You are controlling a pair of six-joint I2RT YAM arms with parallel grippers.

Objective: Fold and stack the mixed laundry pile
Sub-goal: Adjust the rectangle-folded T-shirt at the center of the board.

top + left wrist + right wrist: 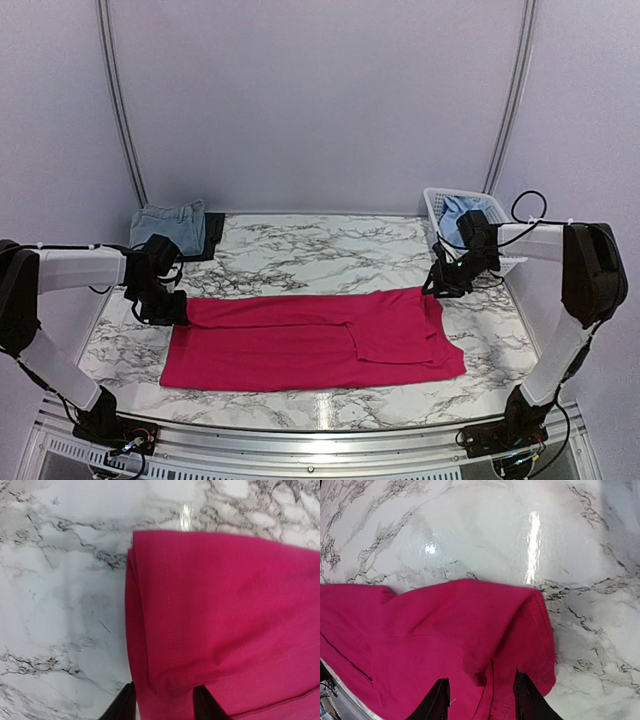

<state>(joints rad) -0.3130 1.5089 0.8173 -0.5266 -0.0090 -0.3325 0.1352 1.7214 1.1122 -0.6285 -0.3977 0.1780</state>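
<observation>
Your left gripper (pixel 162 704) sits jaws parted over the pink-red T-shirt (pixel 225 620) at its folded edge, right gripper (pixel 481 702) same at the other end, neither pinching. Shirt's flat across the marble table (pixel 300 250), folded denim piece (pixel 168 225) at the back left corner.

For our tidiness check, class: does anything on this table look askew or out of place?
Only slightly: on the T-shirt, the folded-over flap at the end nearest the basket stops short of the near edge, leaving a step. Nothing looks spilled or damaged.
</observation>
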